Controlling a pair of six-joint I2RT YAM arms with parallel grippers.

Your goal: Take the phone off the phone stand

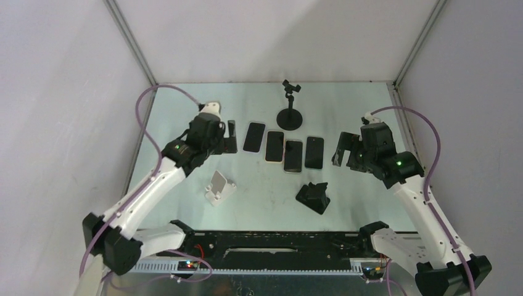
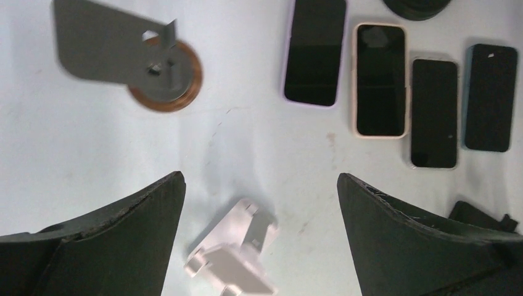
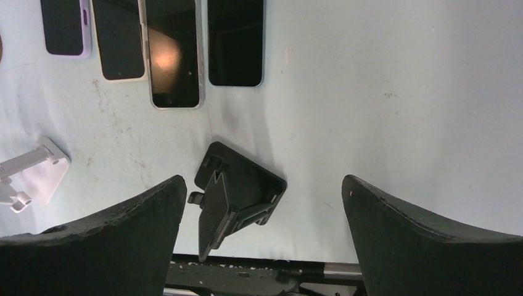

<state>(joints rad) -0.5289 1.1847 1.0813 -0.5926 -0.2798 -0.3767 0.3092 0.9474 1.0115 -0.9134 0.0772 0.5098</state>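
Note:
Several phones lie flat in a row mid-table: a lilac-edged one [image 1: 254,137], a cream-cased one [image 1: 274,146], a silver-edged one [image 1: 293,156] and a dark one [image 1: 314,152]. None rests on a stand. A white stand [image 1: 219,188], a black folding stand [image 1: 313,197] and a tall black clamp stand [image 1: 290,114] are all empty. My left gripper [image 1: 228,139] is open and empty, left of the phones and above the white stand [image 2: 237,256]. My right gripper [image 1: 342,151] is open and empty, right of the phones, with the black folding stand [image 3: 237,191] below it.
A grey plate stand on a round brown base [image 2: 163,74] sits left of the phones, seen only in the left wrist view. The enclosure's white walls bound the table at back and sides. The black rail [image 1: 277,243] runs along the near edge.

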